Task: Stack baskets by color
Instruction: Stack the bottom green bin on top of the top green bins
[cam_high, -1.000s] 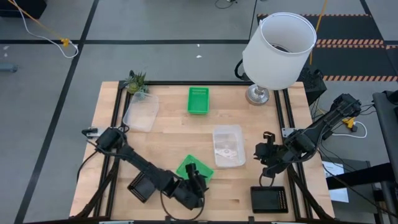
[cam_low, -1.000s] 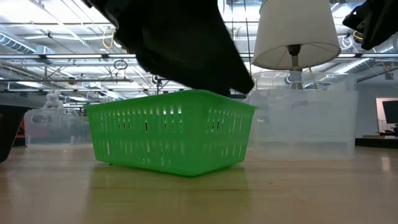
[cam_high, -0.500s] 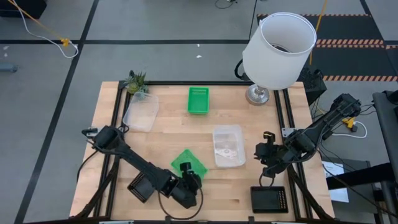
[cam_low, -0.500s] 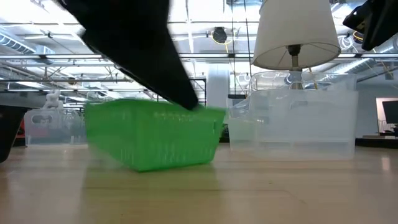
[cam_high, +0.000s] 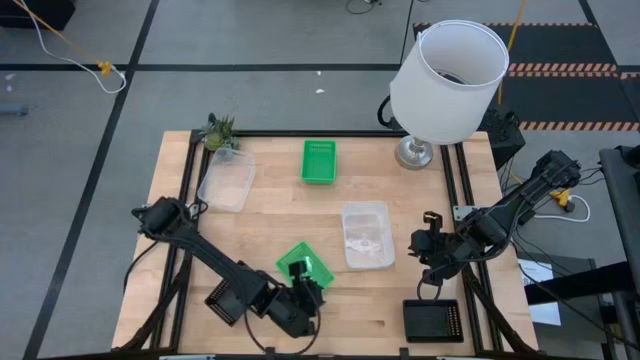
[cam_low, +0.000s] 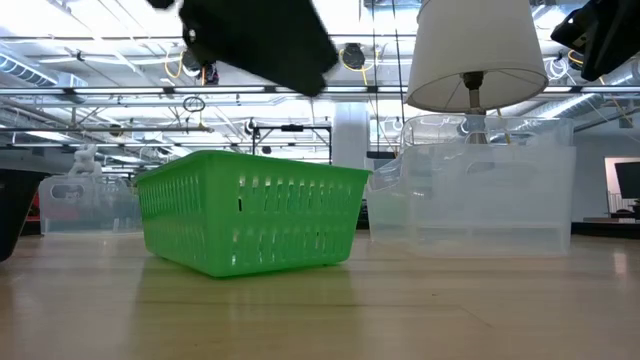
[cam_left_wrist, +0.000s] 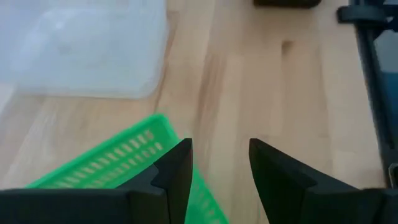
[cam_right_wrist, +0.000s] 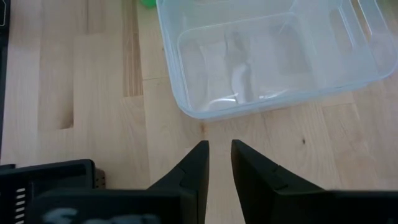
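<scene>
Both arms are matte black with slim jointed links and trailing black cables; each claw has two blunt, wedge-shaped black fingers.

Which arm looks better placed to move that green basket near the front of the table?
The left. The left gripper is right at the near green basket, fingers open above its rim. The right gripper waits beside the clear basket, holding nothing.
</scene>
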